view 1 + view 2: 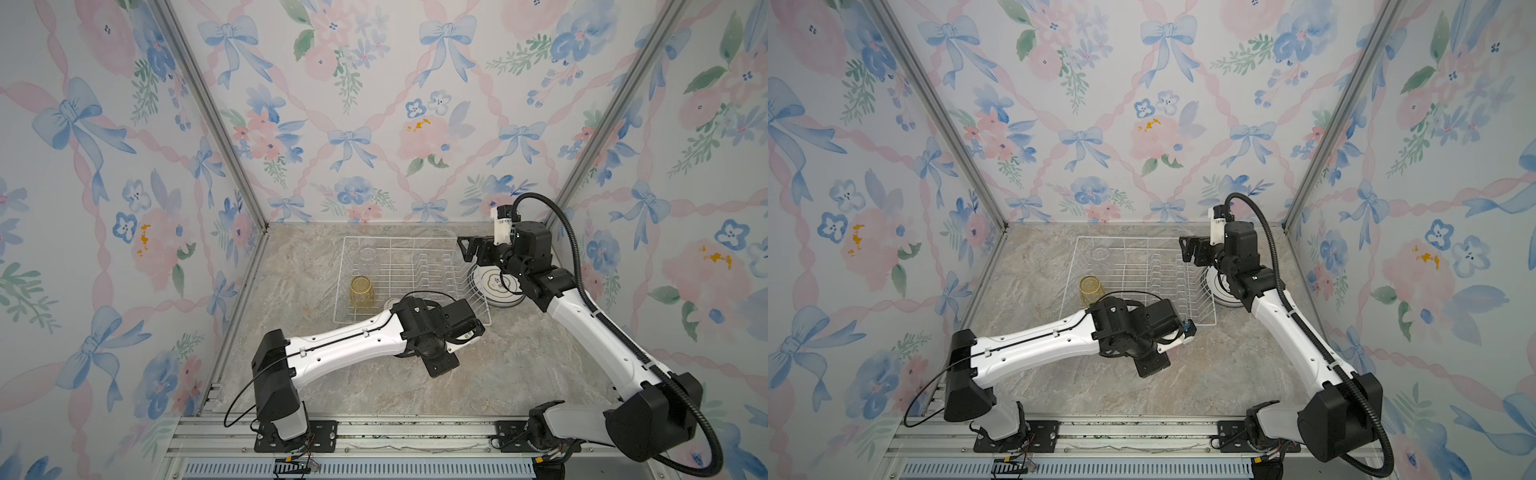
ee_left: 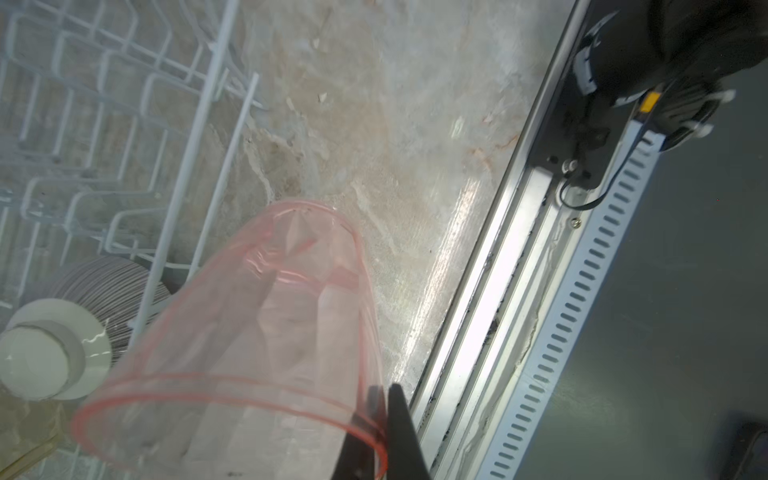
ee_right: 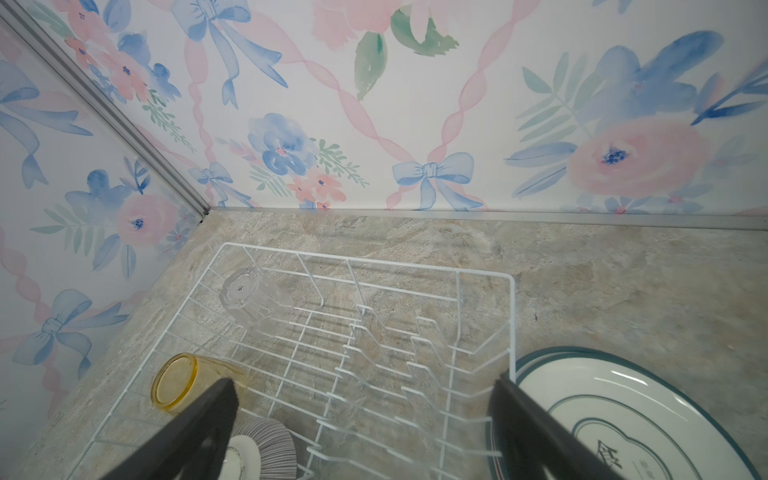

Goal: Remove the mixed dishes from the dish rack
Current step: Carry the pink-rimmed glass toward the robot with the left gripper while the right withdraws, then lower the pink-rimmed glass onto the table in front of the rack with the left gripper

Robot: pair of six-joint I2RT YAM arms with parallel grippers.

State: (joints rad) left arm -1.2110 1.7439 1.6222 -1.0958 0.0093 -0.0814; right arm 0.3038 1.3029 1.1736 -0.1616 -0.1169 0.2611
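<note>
Rack's left end: yellow tumbler [image 1: 360,293] upside down, at the near corner. Clear tumbler [image 1: 368,254] upside down behind it, at the far corner.

Striped bowl [image 3: 266,444] is upside down inside the rack by the near edge. In both top views the left arm mostly hides it.

Left gripper [image 2: 384,390] is clamped shut on the rim of the pink tumbler [image 2: 270,332]. The tumbler is tilted, outside the rack and over the tabletop [image 1: 519,365], just beside the rack's near edge. Can't tell if it touches the surface. It doesn't show in the top views.

Dish rack [image 1: 399,238] sits mid-table toward the back wall. Plate prongs are on its right half, with no plate in any slot.

Right gripper [image 3: 365,380] has its jaws spread wide and holds nothing. It hovers over the rack's right end.

Stack of plates [image 1: 490,286] lies flat on the tabletop, just right of the rack and partly under the right arm. At least 2 rims are visible; can't count the rest.
</note>
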